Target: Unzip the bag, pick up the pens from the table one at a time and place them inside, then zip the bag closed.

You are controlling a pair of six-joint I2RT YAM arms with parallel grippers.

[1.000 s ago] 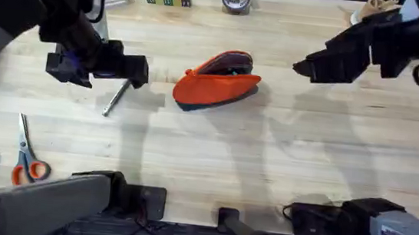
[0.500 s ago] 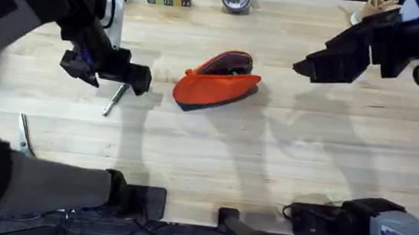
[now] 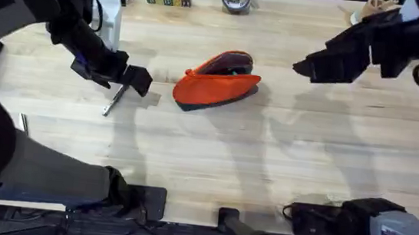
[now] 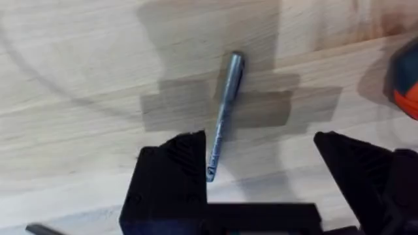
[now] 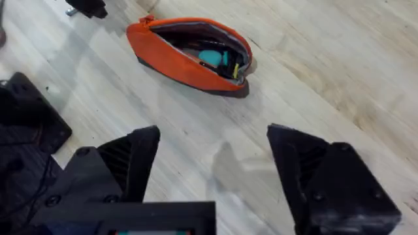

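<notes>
From the overhead camera, the orange bag sits about mid-tabletop with its zipper open, and the silver-grey pen lies on the wood just to its left. The left hand hangs right over the upper end of that pen, and the right hand is up off to the right of the bag, well apart from it. On the left wrist cam, the pen lies slanted on the tabletop with its lower end right next to one finger; the left hand is spread wide with nothing in it, and a bit of the orange bag peeks in at the edge. Right wrist cam: the right hand is also wide open and empty above bare wood, and the bag gapes open with something teal and a bit of yellow inside.
</notes>
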